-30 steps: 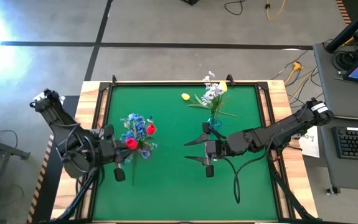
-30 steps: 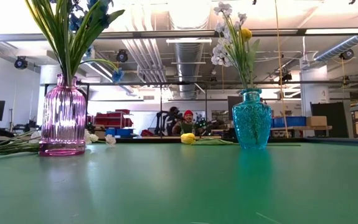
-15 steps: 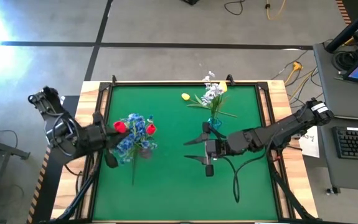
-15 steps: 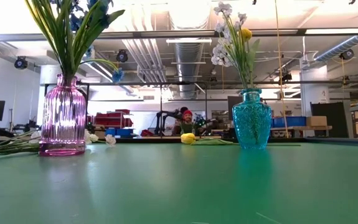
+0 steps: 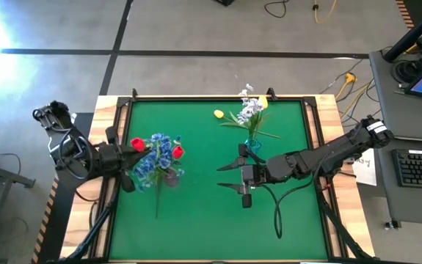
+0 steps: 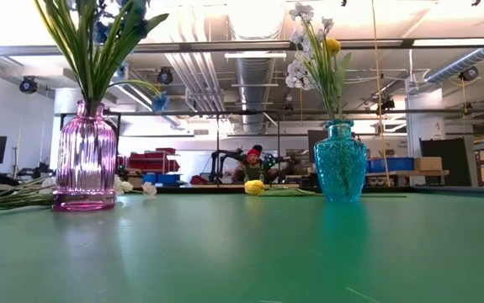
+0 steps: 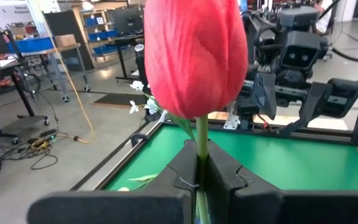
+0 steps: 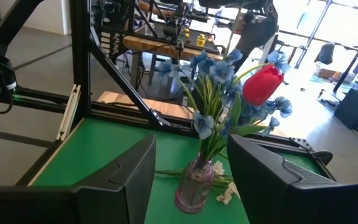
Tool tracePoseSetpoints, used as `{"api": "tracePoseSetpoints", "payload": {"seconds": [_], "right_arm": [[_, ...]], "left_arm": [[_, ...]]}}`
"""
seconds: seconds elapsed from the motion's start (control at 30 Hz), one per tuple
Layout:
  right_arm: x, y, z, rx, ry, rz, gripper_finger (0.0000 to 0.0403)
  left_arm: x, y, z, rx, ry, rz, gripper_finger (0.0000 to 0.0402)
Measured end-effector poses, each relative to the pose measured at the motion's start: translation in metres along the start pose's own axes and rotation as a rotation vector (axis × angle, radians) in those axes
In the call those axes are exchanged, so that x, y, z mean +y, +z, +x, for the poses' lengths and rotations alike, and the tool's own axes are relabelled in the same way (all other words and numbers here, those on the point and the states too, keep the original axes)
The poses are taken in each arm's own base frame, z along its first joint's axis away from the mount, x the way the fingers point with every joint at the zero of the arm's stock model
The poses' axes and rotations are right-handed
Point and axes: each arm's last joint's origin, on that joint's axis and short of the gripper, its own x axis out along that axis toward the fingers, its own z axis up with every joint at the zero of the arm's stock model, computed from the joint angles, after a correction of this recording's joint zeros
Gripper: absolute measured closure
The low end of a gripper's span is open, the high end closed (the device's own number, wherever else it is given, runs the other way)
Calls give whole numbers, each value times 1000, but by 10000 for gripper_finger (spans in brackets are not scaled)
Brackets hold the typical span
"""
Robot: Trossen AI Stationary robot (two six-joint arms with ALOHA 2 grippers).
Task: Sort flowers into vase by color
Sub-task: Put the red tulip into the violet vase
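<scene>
Now pink vase (image 6: pixel 85 156) blue flowers (image 5: pixel 157 152), teal vase (image 6: pixel 340 161) white (image 5: pixel 250 110)

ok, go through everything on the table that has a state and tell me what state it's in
left gripper: shut on red tulip, at the table's left edge
right gripper: open, mid-table, empty
pink vase: upright, holding blue flowers and a red bud
teal vase: upright, holding white flowers
yellow tulip: lying on the mat
</scene>
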Motion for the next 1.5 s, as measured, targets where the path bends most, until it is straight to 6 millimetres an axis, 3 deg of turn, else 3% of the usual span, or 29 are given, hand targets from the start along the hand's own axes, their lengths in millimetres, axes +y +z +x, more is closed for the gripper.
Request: {"api": "tracePoseSetpoints", "payload": {"seconds": [0.3,0.53,0.73,1.03,1.5], "right_arm": [[2,-6,3,41,24,7,211],[11,-30,23,123,65,-16,211],[6,-44,37,149,38,-32,211],[-13,-43,41,128,-16,-28,211],[-13,-42,41,119,-17,-50,211]], "left_arm": [[-7,-4,3,11,3,24,402],[-17,-8,6,20,6,51,402],[-22,-10,8,17,28,61,402],[-30,-12,11,18,30,46,402],[-32,-13,13,21,37,51,402]]}}
